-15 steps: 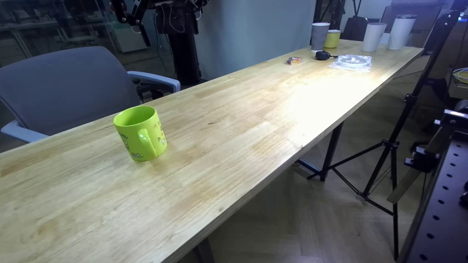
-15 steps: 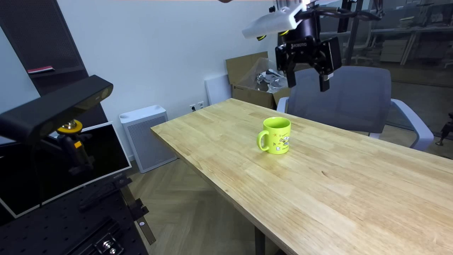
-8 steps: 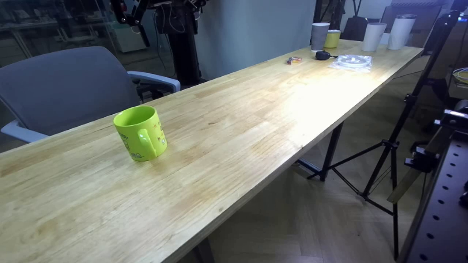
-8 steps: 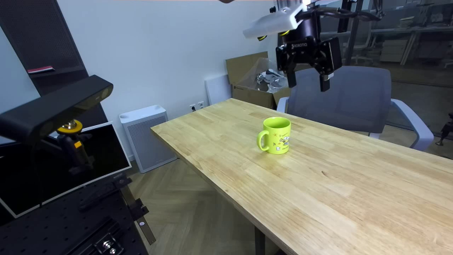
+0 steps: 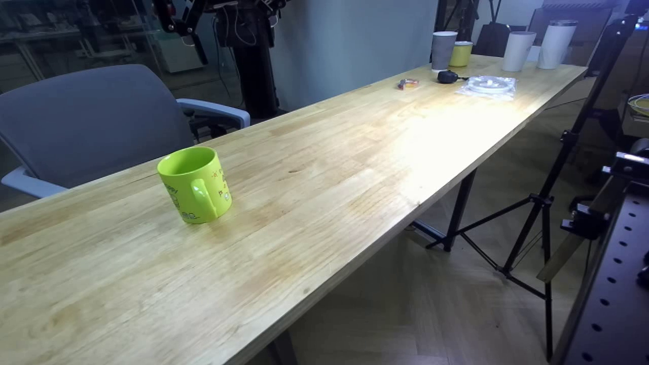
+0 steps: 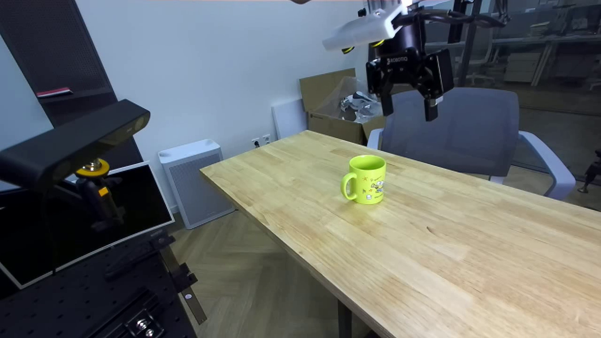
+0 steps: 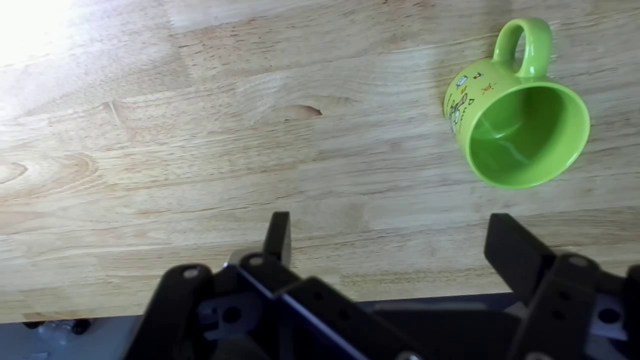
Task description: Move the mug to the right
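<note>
The lime-green mug (image 5: 197, 190) stands upright on the wooden table (image 5: 304, 213). It shows in both exterior views, with its handle to the left in an exterior view (image 6: 364, 180). My gripper (image 6: 408, 113) hangs above the table's chair side, higher than the mug and apart from it. Its jaws stand wide apart with nothing between them. In the wrist view the gripper (image 7: 387, 225) comes in from the bottom, and the mug (image 7: 517, 135) lies at the upper right, beyond the right finger (image 7: 517, 255). Its open mouth and handle both show there.
A grey chair (image 5: 96, 121) stands at the table's long edge. At the far end are a grey cup (image 5: 443, 53), a yellowish cup (image 5: 461, 55), pale cups (image 5: 518, 53), a black object (image 5: 447, 77) and a plastic-wrapped item (image 5: 489, 86). A camera (image 6: 75, 141) stands beyond the opposite edge.
</note>
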Tool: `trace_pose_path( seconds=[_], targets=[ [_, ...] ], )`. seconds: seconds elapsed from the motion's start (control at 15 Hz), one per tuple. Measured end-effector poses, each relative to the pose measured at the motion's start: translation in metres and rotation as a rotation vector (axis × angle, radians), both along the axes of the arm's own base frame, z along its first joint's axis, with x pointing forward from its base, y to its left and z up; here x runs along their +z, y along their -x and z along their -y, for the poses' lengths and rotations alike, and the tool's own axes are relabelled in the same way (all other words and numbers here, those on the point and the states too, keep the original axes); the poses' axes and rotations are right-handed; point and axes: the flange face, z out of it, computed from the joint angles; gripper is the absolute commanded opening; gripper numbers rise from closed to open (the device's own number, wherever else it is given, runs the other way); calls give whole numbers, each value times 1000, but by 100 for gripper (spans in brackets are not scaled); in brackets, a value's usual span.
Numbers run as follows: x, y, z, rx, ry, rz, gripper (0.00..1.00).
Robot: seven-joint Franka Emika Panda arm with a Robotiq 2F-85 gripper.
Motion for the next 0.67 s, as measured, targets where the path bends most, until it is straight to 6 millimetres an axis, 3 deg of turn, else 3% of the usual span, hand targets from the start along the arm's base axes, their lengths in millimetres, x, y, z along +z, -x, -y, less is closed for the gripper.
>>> trace_pose_path(
  seconds=[0.67],
  targets=[
    [-9, -2, -3, 35, -54, -12, 100]
  ],
)
